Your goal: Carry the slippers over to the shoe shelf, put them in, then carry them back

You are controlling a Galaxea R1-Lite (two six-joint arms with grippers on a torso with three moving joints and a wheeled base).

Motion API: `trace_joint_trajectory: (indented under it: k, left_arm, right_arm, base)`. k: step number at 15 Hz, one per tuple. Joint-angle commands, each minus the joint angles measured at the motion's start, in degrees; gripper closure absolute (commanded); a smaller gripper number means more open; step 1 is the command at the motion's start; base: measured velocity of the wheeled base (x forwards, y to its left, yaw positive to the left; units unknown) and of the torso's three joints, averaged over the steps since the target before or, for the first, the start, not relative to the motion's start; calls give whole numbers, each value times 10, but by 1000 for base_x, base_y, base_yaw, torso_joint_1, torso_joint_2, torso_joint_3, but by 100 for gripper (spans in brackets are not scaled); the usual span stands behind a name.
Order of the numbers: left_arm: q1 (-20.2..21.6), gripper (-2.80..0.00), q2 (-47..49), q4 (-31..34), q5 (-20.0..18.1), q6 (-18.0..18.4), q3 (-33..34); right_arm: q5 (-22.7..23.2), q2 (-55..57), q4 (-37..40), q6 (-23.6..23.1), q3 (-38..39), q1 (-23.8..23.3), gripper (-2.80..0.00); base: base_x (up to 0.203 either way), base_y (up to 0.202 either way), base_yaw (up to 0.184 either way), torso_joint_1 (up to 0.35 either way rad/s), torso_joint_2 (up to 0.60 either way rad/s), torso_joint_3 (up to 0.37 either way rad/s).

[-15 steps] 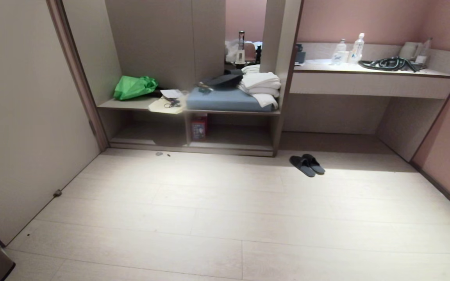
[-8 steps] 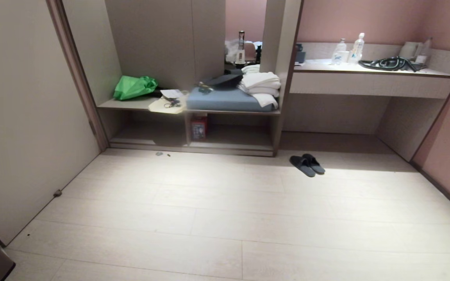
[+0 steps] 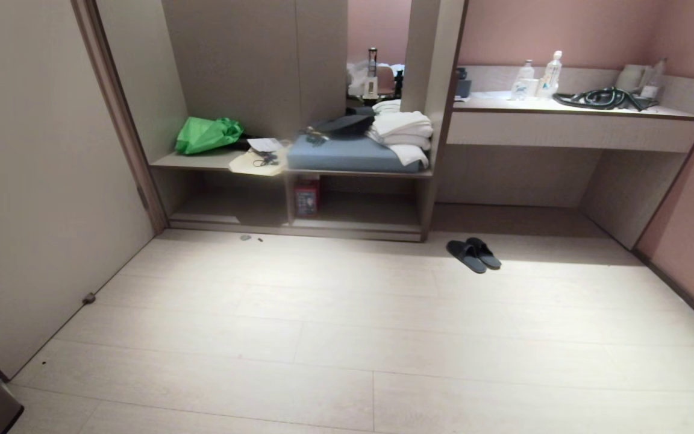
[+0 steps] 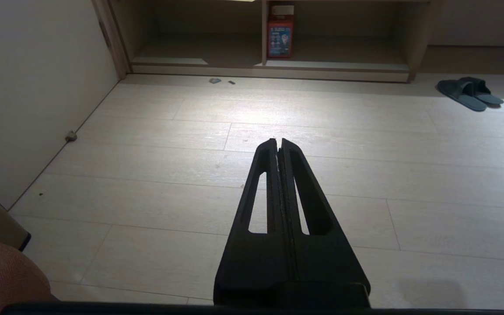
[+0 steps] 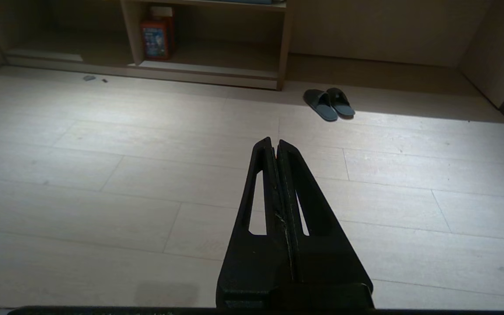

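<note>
1. Underfoot, pale plank floor point(image 3: 335, 337); slippers point(image 3: 474, 254) side by side near shoe shelf point(image 3: 353, 224).
2. Left gripper point(image 4: 278, 141) and right gripper point(image 5: 274, 142) closed tight, empty, raised over floor.

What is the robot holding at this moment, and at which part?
Nothing is held. The left gripper and the right gripper are both shut on nothing above the floor. The slippers lie untouched near the shoe shelf.
</note>
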Motion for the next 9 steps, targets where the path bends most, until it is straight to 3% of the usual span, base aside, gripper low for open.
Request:
trace_joint_trajectory:
  k: [1,9]
  left_arm:
    - [0,0,0,0,0,0,0]
    - [0,0,0,0,-1,0,0]
  right_arm:
    - [0,1,0,0,0,0,0]
    - [0,1,0,1,0,0,0]
  base:
    - [0,0,0,0,0,0]
    - [0,0,0,0,0,0]
